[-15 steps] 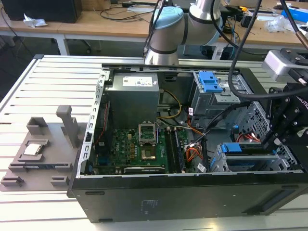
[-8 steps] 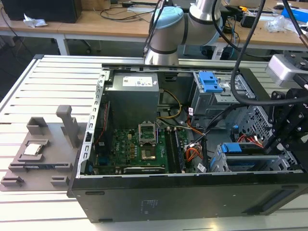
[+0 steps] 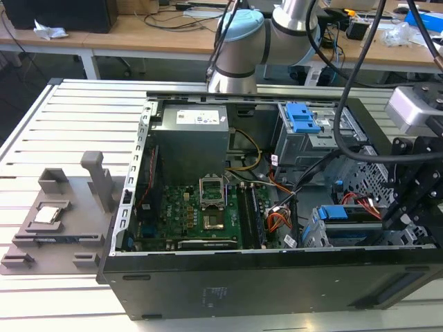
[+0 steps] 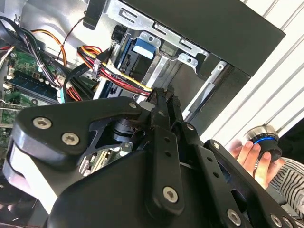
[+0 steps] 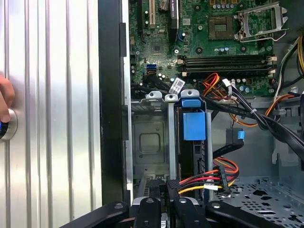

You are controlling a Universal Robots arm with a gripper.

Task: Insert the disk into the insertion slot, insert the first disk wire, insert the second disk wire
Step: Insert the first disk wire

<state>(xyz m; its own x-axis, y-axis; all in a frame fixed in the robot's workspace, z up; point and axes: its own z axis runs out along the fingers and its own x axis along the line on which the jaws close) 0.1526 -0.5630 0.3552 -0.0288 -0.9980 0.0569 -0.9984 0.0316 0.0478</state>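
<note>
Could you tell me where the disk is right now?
The disk sits in the insertion slot at the exterior view's right, beside the orange wire bundle.

Ribbed aluminium table [image 3: 69,124], cluttered wooden workbenches [image 3: 138,34] behind, dark floor [image 3: 28,76].

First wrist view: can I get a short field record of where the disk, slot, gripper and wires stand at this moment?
disk: blue carrier seated in the insertion slot
insertion slot: silver cage inside the case, by its black side wall
gripper: at the cage's mouth, beside a dark plug
wire bundle: red, yellow and black, running to that plug
hand: on a round knob on the ribbed table outside the case
</note>
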